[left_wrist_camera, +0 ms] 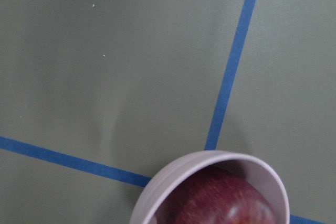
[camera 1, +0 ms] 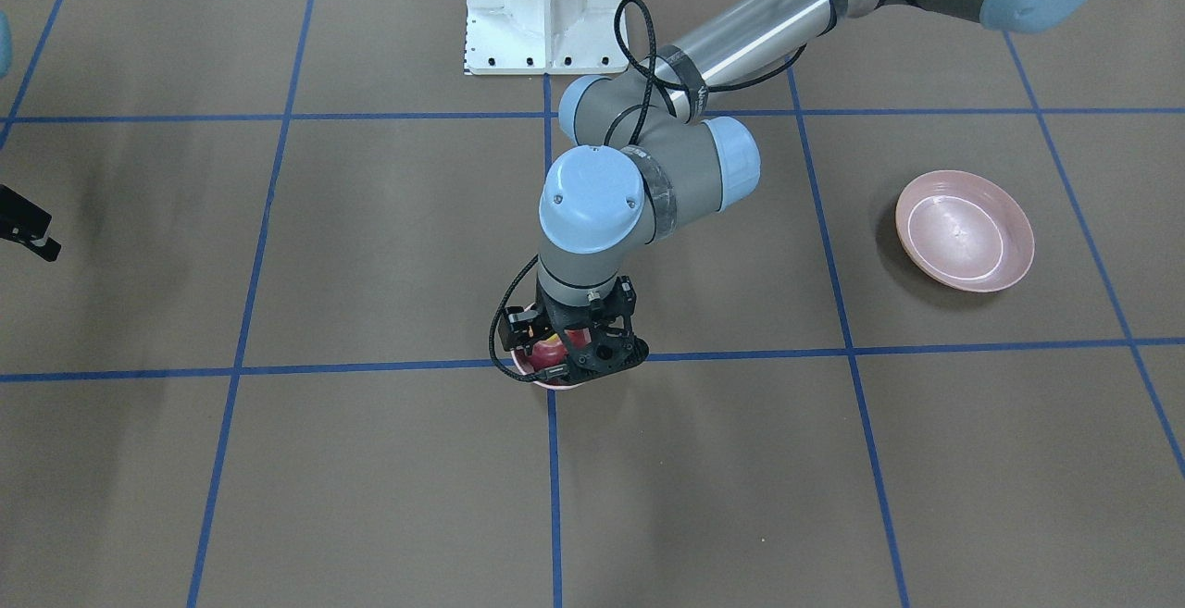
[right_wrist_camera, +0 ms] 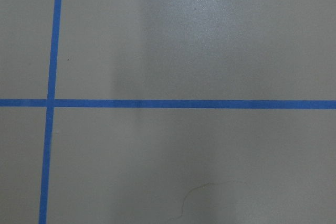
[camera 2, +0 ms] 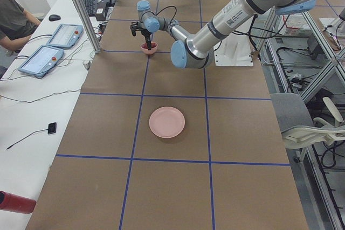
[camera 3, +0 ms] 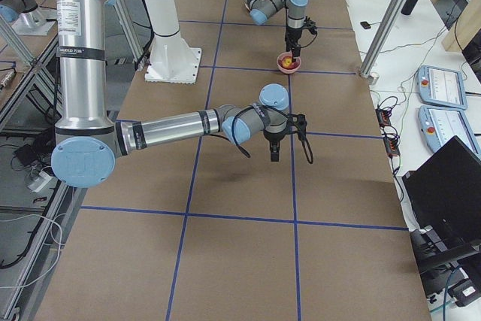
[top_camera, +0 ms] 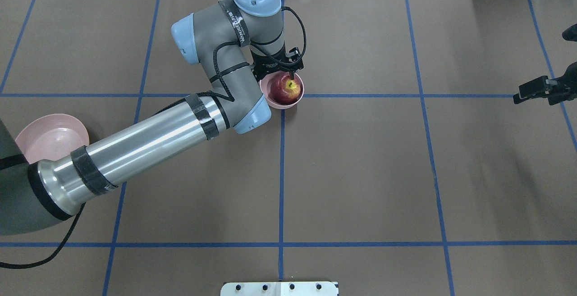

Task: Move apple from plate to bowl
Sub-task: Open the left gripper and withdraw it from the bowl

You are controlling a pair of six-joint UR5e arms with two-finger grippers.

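Note:
The dark red apple (top_camera: 283, 91) with its yellow-green patch sits inside the small pink bowl (top_camera: 288, 105) near the table's middle. My left gripper (top_camera: 285, 79) hangs straight down over it, with one black finger on the apple's top. Its other finger is hidden, so I cannot tell whether it is open or shut. From the front the apple (camera 1: 553, 346) shows between the gripper's black parts (camera 1: 565, 353). The left wrist view shows the bowl's rim (left_wrist_camera: 157, 187) with the apple (left_wrist_camera: 215, 203) inside. The pale pink plate (top_camera: 27, 136) lies empty, far off by the left arm's base. My right gripper (top_camera: 518, 97) is open and empty at the far right.
The robot's white base (camera 1: 546, 16) stands at the table's robot side. Blue tape lines (top_camera: 281, 174) grid the brown table. The left forearm (top_camera: 148, 145) stretches across between the plate and the bowl. A person sits by tablets (camera 2: 43, 60) past the table's far edge.

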